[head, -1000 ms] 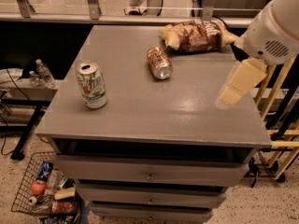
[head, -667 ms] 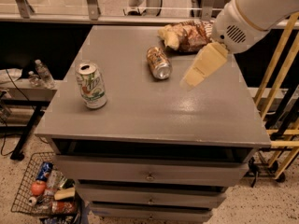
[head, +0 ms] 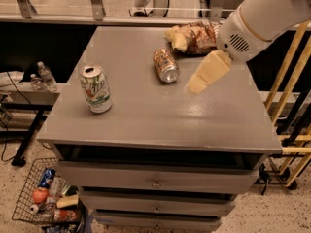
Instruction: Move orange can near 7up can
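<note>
The orange can (head: 165, 65) lies on its side near the back middle of the grey cabinet top (head: 146, 115), silver end toward me. The 7up can (head: 96, 88) stands upright at the left front, white with a green and red logo. My gripper (head: 198, 83) hangs from the white arm at the right and hovers just right of the orange can, a short way from it and above the surface. It holds nothing that I can see.
A brown-yellow snack bag (head: 193, 38) lies at the back, behind the orange can. Drawers (head: 155, 183) front the cabinet. A wire basket (head: 46, 198) with bottles and cans sits on the floor at the left. Yellow rails (head: 291, 130) stand to the right.
My arm and gripper have swung left from the table's right edge toward the orange can. Both cans and the bag have not moved.
</note>
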`<state>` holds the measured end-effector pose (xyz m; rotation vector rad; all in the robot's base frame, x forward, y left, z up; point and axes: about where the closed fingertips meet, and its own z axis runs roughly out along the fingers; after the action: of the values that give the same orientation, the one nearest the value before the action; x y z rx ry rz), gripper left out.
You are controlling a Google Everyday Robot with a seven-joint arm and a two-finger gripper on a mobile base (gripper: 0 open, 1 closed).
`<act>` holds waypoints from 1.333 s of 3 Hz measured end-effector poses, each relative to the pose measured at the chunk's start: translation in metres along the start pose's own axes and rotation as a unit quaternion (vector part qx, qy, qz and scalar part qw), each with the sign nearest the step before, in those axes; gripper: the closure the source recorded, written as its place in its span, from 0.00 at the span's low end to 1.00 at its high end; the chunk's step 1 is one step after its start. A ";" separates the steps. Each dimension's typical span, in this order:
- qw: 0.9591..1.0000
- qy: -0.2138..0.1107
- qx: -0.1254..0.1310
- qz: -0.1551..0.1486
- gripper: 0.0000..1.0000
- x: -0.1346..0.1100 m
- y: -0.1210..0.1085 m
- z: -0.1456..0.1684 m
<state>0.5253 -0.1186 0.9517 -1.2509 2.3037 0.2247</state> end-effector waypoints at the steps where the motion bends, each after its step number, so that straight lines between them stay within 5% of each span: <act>1: 0.999 0.017 0.016 0.023 0.00 -0.010 -0.006 0.044; 2: 0.996 0.043 0.037 0.067 0.00 -0.028 -0.019 0.082; 3: 0.988 0.060 0.054 0.129 0.00 -0.044 -0.031 0.109; 4: 0.975 0.058 0.066 0.203 0.00 -0.052 -0.050 0.125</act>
<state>0.6342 -0.0619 0.8756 -0.7362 2.6111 0.1358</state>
